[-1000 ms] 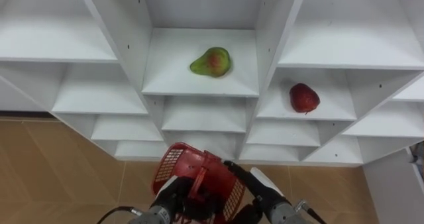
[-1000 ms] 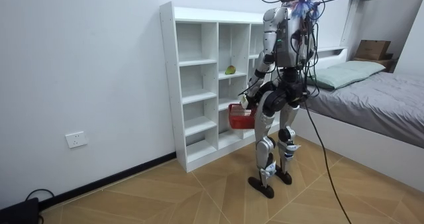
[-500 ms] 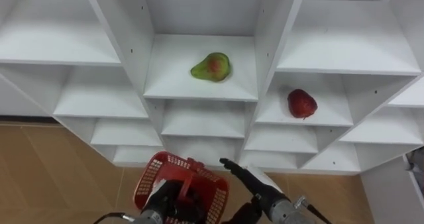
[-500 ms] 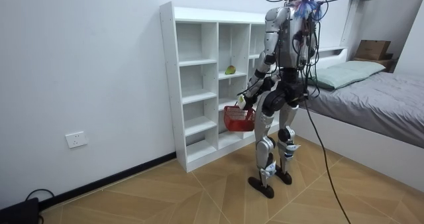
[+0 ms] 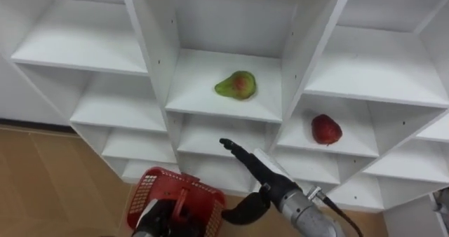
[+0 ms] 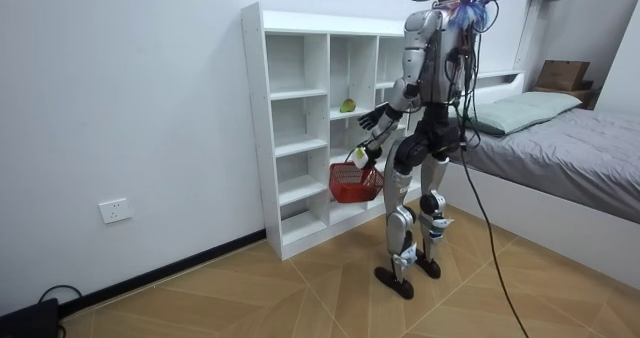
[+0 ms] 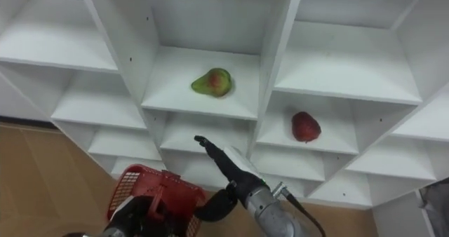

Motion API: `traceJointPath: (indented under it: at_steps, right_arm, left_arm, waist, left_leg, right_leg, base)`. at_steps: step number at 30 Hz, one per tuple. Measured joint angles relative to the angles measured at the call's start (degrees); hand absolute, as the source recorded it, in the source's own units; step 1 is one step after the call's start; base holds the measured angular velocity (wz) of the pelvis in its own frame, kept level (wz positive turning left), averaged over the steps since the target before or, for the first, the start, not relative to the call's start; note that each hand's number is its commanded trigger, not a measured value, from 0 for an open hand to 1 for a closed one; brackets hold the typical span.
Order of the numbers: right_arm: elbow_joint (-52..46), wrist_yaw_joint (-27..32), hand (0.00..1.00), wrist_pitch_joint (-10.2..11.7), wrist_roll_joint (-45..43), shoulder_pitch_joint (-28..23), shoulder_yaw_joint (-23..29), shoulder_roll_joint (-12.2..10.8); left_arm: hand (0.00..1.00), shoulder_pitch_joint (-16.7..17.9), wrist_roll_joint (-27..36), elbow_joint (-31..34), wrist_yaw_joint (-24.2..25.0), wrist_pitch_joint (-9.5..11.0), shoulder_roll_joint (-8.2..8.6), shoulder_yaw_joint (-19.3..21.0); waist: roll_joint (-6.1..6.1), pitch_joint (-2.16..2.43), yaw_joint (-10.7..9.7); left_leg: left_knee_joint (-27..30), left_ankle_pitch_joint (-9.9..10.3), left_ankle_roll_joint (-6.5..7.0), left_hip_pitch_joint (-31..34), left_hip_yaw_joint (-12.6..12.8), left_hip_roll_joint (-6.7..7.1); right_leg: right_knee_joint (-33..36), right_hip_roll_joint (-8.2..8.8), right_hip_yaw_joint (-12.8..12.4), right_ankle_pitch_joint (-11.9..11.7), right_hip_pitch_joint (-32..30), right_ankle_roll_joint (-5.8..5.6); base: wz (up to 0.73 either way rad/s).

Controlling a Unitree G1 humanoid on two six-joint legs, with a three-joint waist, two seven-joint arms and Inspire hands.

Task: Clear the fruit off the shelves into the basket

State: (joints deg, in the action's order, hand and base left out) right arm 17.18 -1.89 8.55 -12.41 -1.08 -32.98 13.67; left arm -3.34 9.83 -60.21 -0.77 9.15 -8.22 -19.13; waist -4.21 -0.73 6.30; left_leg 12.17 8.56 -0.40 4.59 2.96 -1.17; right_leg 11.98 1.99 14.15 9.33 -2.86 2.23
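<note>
The white shelf unit [image 5: 151,62] is split into open compartments, and two of them hold fruit. In the middle column a pear [image 5: 236,85] lies on its side on the shelf board, green with a red blush on its rounder end and its narrow end pointing to the left. One column to the right and one level lower, a red fruit [image 5: 326,129] sits towards the front of its compartment, dark red and glossy. The red basket [image 5: 158,195], with mesh walls, hangs below the shelves on the left side. The left hand [image 5: 163,221] has its fingers curled round the basket's handle, and most of the inside is hidden behind hand and handle. The right hand [image 5: 249,163] is held out towards the middle column with its fingers straight and the thumb hanging down. It grasps nothing and is below the pear's board, apart from both fruits. In the room view the robot stands upright facing the shelf unit, with a bed [image 6: 570,148] behind it.
</note>
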Motion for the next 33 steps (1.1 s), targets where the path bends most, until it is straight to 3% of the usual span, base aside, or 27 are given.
traceJointPath:
  at_steps: [6,13,17,20,27,31,33]
  right_arm:
    - [-7.64,-0.87,0.0,0.17,0.42,0.43,0.48,0.29]
    - [-9.43,-2.36,0.0,0.03,-0.85,1.11,0.44,0.72]
    - [-13.92,-2.91,0.0,-1.0,-0.79,1.14,0.6,2.11]
    - [-15.82,-2.03,0.0,-1.02,-0.79,1.52,0.91,2.17]
    - [-15.85,-0.55,0.0,-0.97,-0.85,4.19,3.33,2.15]
    - [-15.15,-0.19,0.0,-0.98,-0.58,5.18,5.41,2.19]
    - [-14.13,0.02,0.0,-1.06,-0.46,6.2,6.9,2.25]
  left_arm:
    - [1.0,1.34,-0.41,-0.01,-0.77,0.0,-0.12,2.28]
    - [1.0,2.87,-2.24,0.03,-1.11,-0.03,-0.22,4.62]
    - [1.0,4.89,-3.23,0.42,-1.48,-0.4,-0.29,6.63]
    - [1.0,5.79,-3.22,0.58,-1.53,-0.47,-0.45,7.83]
    - [1.0,6.58,-2.85,1.15,-1.28,-0.49,-1.6,10.28]
    - [1.0,8.58,-4.36,4.21,-0.67,-0.72,-1.85,12.26]
    - [1.0,9.15,-5.82,5.09,-0.38,-1.84,-1.96,13.73]
  waist:
    - [-0.52,-0.18,1.11]
    - [-1.26,-0.26,2.18]
    - [-2.21,0.17,2.65]
    - [-2.96,-0.24,3.6]
    - [-4.93,-0.41,5.01]
    - [-5.47,-0.36,5.28]
    - [-5.59,-0.37,5.2]
  left_leg:
    - [-0.57,0.02,-0.03,-1.39,-0.46,0.08]
    - [-0.87,0.04,-0.02,-2.2,-1.09,0.31]
    - [-0.93,0.04,-0.02,-2.43,-1.73,0.42]
    - [-1.13,0.27,-0.09,-4.15,-1.98,0.41]
    - [-0.89,0.57,-0.08,-4.36,-2.49,0.48]
    - [-0.8,0.65,-0.03,-4.66,-2.45,0.57]
    - [-0.86,0.7,0.04,-5.17,-2.66,0.63]
  right_leg:
    - [-0.32,-0.03,0.19,0.08,1.52,-0.09]
    - [-0.77,0.02,0.61,0.25,2.73,-0.31]
    - [-1.36,-0.02,1.05,0.2,3.31,-0.35]
    - [-1.69,-0.02,1.34,0.23,5.16,-0.38]
    - [-2.32,-0.19,1.71,0.25,6.27,-0.42]
    - [-2.32,-0.35,1.78,0.26,6.39,-0.47]
    - [-2.34,-0.28,1.86,0.31,6.97,-0.55]
  base:
    - [0.03]
    - [0.04]
    - [0.06]
    - [0.04]
    - [0.04]
    - [0.0]
    - [0.0]
